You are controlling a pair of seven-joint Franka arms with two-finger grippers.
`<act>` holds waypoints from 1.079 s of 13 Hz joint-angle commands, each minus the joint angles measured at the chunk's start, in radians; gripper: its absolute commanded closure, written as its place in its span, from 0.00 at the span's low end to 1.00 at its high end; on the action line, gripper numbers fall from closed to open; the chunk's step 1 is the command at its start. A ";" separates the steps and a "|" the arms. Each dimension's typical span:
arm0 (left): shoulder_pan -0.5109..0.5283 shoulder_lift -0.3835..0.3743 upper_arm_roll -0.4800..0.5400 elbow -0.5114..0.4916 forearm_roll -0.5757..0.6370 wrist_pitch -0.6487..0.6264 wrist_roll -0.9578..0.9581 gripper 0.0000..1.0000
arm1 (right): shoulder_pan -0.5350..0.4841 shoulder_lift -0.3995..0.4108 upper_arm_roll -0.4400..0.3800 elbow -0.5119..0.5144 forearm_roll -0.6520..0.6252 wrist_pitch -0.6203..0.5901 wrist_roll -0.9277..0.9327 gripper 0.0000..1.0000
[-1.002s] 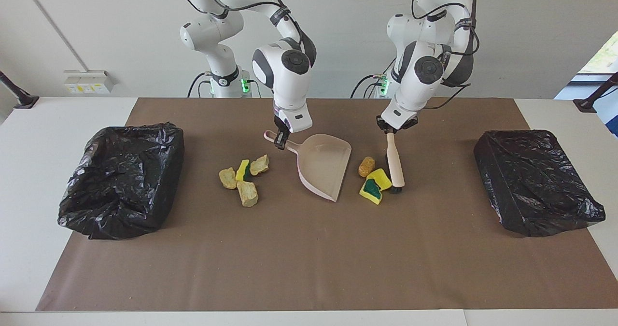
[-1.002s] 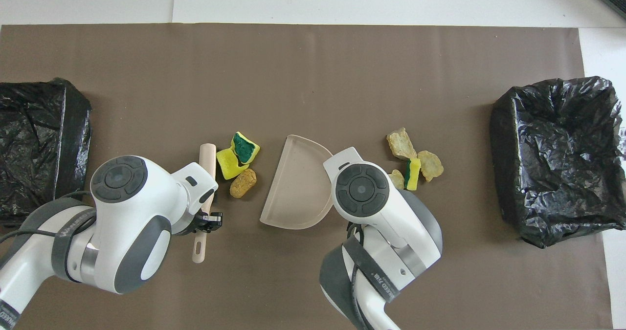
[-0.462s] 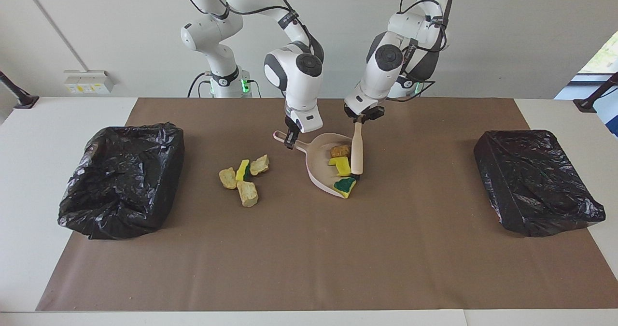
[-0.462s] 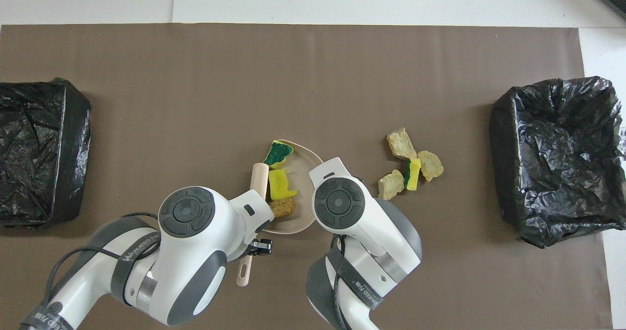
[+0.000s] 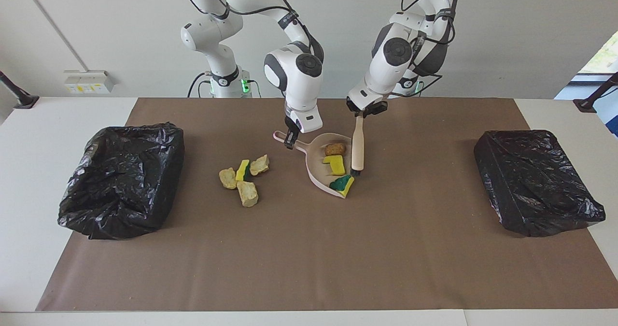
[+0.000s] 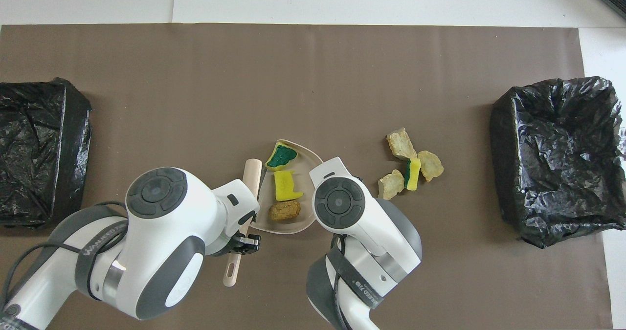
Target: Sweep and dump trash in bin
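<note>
Plastic dustpan [image 5: 324,164] in our clenched right gripper [image 5: 289,141] is carrying three scraps [image 5: 334,164]; four scraps [image 5: 244,178] are lying beside it; our left gripper [image 5: 363,112] is grasping one brush [image 5: 357,147].

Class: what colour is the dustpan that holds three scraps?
Pale beige-pink; the dustpan shows best in the facing view.

Open brown mat [image 5: 299,253] between two black-bagged bins [image 5: 123,178], obstructed centrally by dustpan [image 5: 321,164], brush [image 5: 358,145].
</note>
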 commanded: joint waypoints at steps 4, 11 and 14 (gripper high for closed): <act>0.056 -0.034 -0.002 -0.008 0.065 -0.031 0.013 1.00 | -0.010 0.006 0.002 0.004 -0.021 0.003 0.017 1.00; 0.043 -0.106 -0.013 -0.115 0.099 0.037 -0.094 1.00 | -0.197 -0.126 -0.009 0.128 -0.058 -0.200 -0.032 1.00; -0.110 -0.107 -0.014 -0.155 0.097 0.089 -0.286 1.00 | -0.345 -0.158 -0.009 0.205 -0.070 -0.281 -0.109 1.00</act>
